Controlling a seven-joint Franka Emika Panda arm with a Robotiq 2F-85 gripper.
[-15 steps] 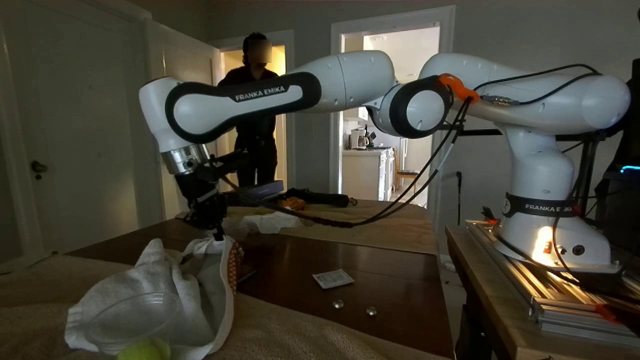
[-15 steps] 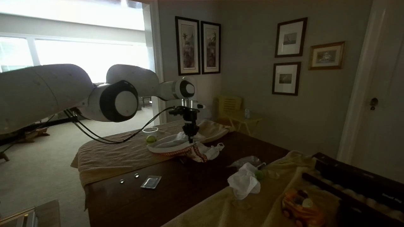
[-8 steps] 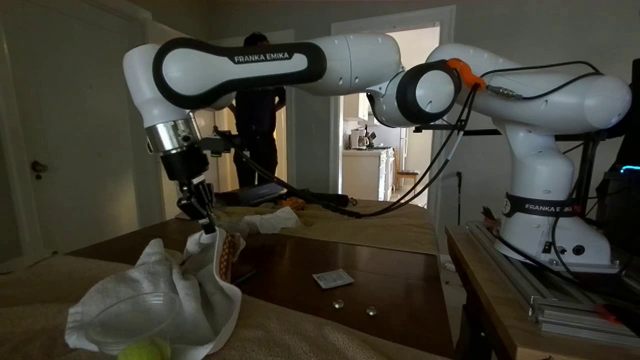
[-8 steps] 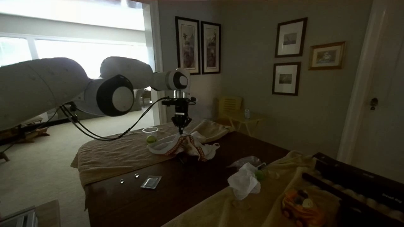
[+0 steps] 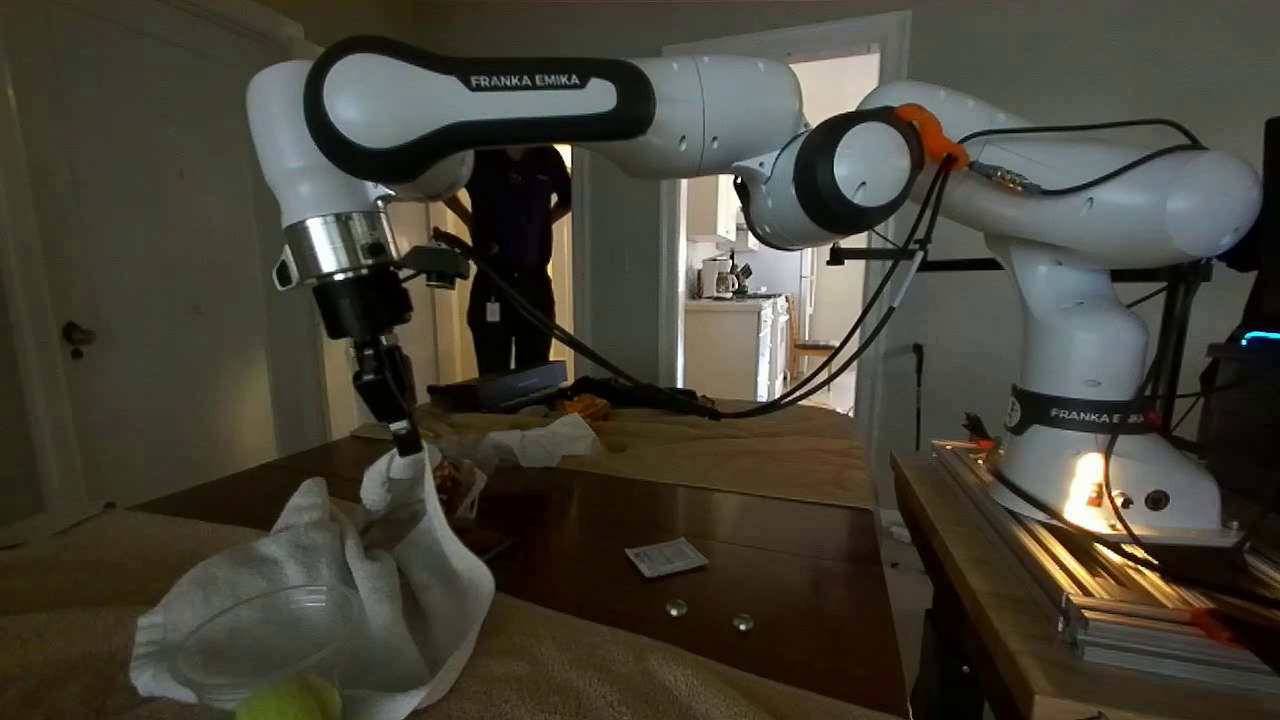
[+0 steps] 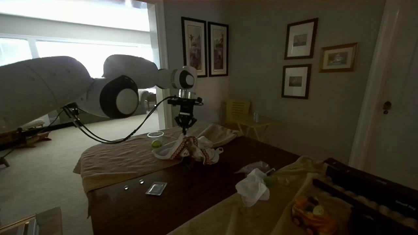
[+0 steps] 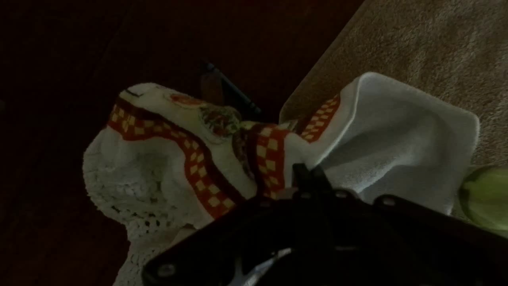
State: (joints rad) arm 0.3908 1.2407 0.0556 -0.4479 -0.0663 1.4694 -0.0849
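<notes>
Wrist view: we find the jaws pressed together, pinching the hem of a white towel [image 7: 274,155] where its printed face meets the plain underside. From the jaws, the underside spreads to the right; the red-checked, printed face lies to the left, with lacy white fabric [image 7: 149,208] at the near left. We note a thin stick-like item [image 7: 234,88] just beside the towel on its far side. In both exterior views we observe the pinched hem raised directly below the jaws, the remainder draping down to the table [image 5: 570,545] and a beige cloth [image 5: 560,670]. In an exterior view we record a yellow-green ball [image 5: 290,698] and a clear container [image 5: 265,640] at the near left, by the towel. Farther right we list a small packet [image 5: 666,557] and two clear beads [image 5: 677,608], well apart from it.
</notes>
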